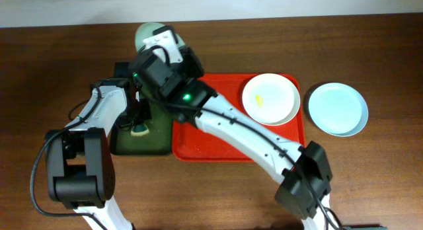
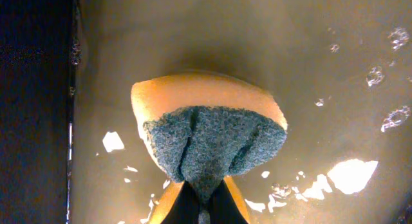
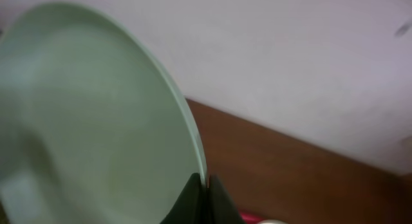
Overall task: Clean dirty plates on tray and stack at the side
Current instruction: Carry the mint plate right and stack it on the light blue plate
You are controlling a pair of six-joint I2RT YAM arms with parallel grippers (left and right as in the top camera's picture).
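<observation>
My right gripper (image 3: 205,192) is shut on the rim of the pale green plate (image 3: 90,121) and holds it tilted on edge above the table's far left; the plate shows in the overhead view (image 1: 147,36) behind the right wrist. My left gripper (image 2: 205,201) is shut on a yellow sponge with a grey-green scouring pad (image 2: 209,130), low over the wet floor of the dark green tray (image 1: 125,141). The cream-white plate (image 1: 270,98) with a yellow smear lies at the right end of the red tray (image 1: 218,141). The pale blue plate (image 1: 338,109) lies on the table right of the red tray.
The dark green tray holds shallow water with bubbles (image 2: 360,102) and stands left of the red tray. The right arm (image 1: 251,134) stretches across the red tray from the front right. A pale wall (image 3: 309,63) stands behind the table's far edge.
</observation>
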